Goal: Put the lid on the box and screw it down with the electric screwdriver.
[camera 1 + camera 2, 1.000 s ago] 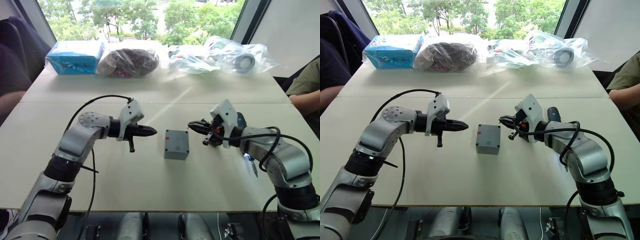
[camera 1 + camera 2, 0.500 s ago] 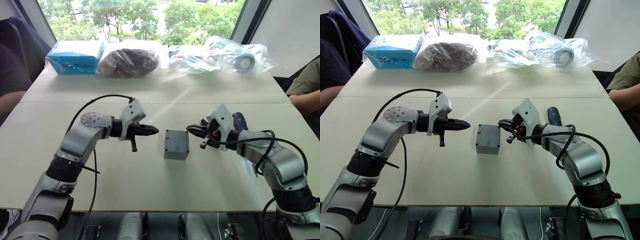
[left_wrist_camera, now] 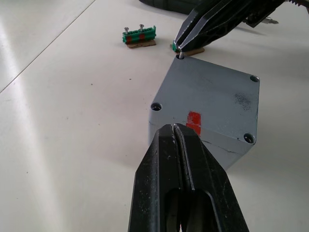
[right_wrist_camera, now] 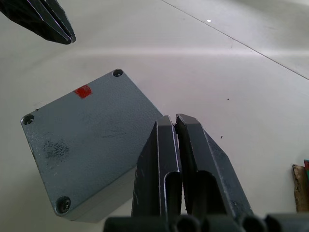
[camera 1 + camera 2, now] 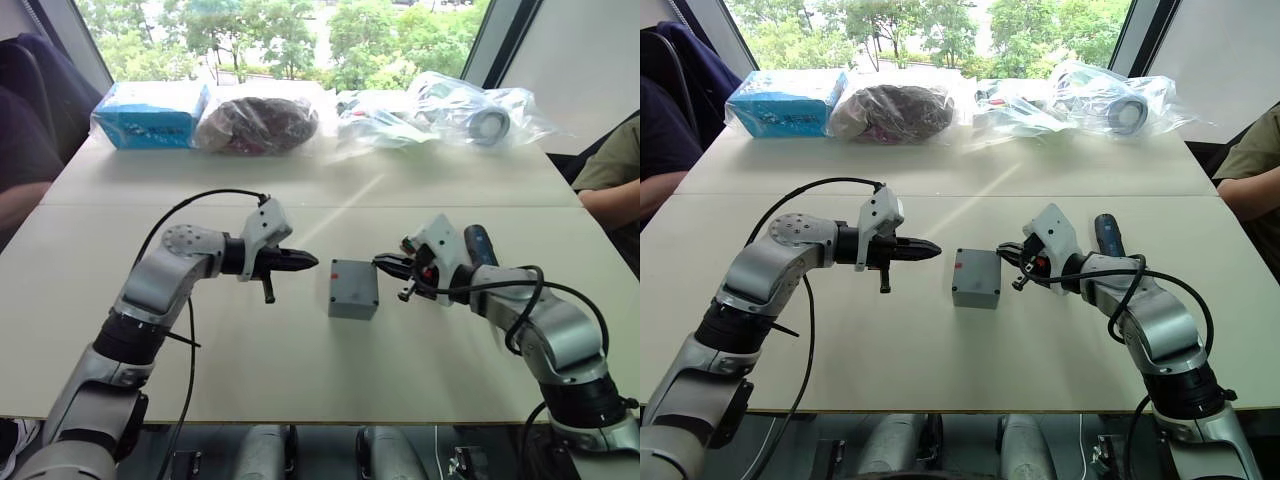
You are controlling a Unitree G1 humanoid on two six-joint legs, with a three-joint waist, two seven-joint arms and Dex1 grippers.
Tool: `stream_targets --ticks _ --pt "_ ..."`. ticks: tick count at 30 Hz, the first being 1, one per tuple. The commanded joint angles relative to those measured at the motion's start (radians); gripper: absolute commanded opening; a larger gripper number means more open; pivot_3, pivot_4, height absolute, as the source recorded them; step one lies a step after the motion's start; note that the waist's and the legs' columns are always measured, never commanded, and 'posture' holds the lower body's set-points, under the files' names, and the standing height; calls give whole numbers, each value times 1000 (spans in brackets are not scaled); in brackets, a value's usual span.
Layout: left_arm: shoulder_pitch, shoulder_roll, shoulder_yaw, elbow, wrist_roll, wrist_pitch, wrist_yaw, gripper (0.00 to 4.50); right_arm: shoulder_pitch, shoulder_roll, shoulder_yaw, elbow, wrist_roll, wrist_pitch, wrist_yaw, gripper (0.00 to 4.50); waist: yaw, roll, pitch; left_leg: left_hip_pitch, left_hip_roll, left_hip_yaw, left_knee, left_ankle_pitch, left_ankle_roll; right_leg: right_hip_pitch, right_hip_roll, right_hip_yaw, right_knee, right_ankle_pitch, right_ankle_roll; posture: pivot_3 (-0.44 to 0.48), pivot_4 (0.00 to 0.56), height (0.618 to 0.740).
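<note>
The grey box (image 5: pixel 352 304) stands mid-table with the lid (image 5: pixel 353 274) lying flat on top, a red mark near its left edge. Screw holes show in the lid's corners (image 3: pixel 250 78). My left gripper (image 5: pixel 312 262) is shut and points at the box from its left, a short gap away. From the other side, my right gripper (image 5: pixel 380 264) is shut, its tip at the lid's far right corner; something small and bright glints there (image 3: pixel 180 55). The electric screwdriver (image 5: pixel 478 243) lies on the table behind my right forearm.
Small green connector pieces (image 3: pixel 140 37) lie on the table to the right of the box. A blue packet (image 5: pixel 150 112) and several plastic bags (image 5: pixel 470 110) line the far edge. One person's arm (image 5: pixel 612 195) rests at the right edge; another person sits at the left (image 5: pixel 20 150).
My right gripper has moved down and closed in on the lid's far right corner. The left gripper has edged slightly toward the box. Box and lid have not shifted.
</note>
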State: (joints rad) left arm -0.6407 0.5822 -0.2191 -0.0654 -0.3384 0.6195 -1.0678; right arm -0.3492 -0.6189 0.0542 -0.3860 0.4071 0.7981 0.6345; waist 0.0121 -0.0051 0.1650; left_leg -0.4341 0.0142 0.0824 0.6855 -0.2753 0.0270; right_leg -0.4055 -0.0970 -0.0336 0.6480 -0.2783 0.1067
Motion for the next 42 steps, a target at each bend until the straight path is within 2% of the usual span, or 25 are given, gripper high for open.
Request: stream_targets --ticks 1,2,3,4,6,7,10,13,14,18,22,25,28,32,37,42 --pt "-14 -8 12 -18 0 -24 4 0 -4 2 -9 -15 1 -13 2 86 0 0 0 0 0 0 0 0 0 0 0 0 0 0 0 0 150 740" --pt "-11 -10 11 -17 2 -26 7 0 -2 1 -12 -18 2 -13 4 86 0 0 0 0 0 0 0 0 0 0 0 0 0 0 0 0 150 740" --pt "-9 -11 10 -16 3 -28 8 0 -1 0 -14 -20 4 -12 5 586 0 0 0 0 0 0 0 0 0 0 0 0 0 0 0 0 150 740" --pt "-7 -12 10 -16 4 -29 9 0 0 -1 -15 -21 5 -11 6 810 0 0 0 0 0 0 0 0 0 0 0 0 0 0 0 0 150 740" --pt "-1 -14 11 -23 -1 -25 9 0 1 -10 -21 -30 10 -5 13 1684 0 0 0 0 0 0 0 0 0 0 0 0 0 0 0 0 150 740" --pt "-1 -16 11 -24 -4 -25 9 0 -4 -12 -28 -30 14 0 11 1867 0 0 0 0 0 0 0 0 0 0 0 0 0 0 0 0 150 740" --pt "-3 -22 13 -24 -6 -25 11 0 -13 -17 -45 -33 15 7 8 3097 0 0 0 0 0 0 0 0 0 0 0 0 0 0 0 0 150 740" --pt "-7 -27 13 -26 -6 -26 11 0 -22 -40 -86 -43 35 32 15 4242 1 0 0 0 0 0 0 0 0 0 0 0 0 0 0 0 150 740" --pt "-16 -32 22 -42 -25 -15 7 0 -40 -48 -155 -46 86 88 9 4428 1 0 0 0 0 0 0 0 0 0 0 0 0 0 0 0 150 740" --pt "-56 -43 34 -107 -79 15 -15 0 -172 -92 -404 27 215 353 -75 4428 1 0 0 0 0 0 0 0 0 0 0 0 0 0 0 0 150 740" --pt "-89 -67 30 -145 -107 24 -7 0 -256 -261 -457 149 221 570 -78 4428 2 0 0 0 0 -1 0 0 1 1 -1 -1 -1 0 0 0 150 740" --pt "-106 -86 9 -164 -113 16 -13 0 -236 -435 -370 214 212 620 0 4428 0 1 0 0 0 1 -1 -1 2 0 -1 1 -1 0 0 0 150 740" --pt "-108 -105 -1 -176 -116 15 -18 0 -229 -519 -289 292 215 684 40 4428 -6 1 0 0 0 1 -1 -2 4 0 0 1 -1 0 0 0 150 740" --pt "-88 -120 -27 -183 -115 16 -28 0 -278 -547 -195 417 212 718 94 4428 -11 1 0 1 1 1 -1 -2 4 0 0 2 0 0 0 0 150 740" --pt "-68 -100 -103 -191 -43 -28 -29 0 -319 -546 -56 518 175 647 172 4428 -7 1 0 1 0 1 -1 -2 4 0 0 2 -1 0 0 0 150 740" --pt "-49 -115 -106 -225 -56 -6 0 0 -383 -543 116 615 98 580 250 4428 0 1 0 1 0 2 -1 -2 4 0 0 2 -1 0 0 0 150 740"
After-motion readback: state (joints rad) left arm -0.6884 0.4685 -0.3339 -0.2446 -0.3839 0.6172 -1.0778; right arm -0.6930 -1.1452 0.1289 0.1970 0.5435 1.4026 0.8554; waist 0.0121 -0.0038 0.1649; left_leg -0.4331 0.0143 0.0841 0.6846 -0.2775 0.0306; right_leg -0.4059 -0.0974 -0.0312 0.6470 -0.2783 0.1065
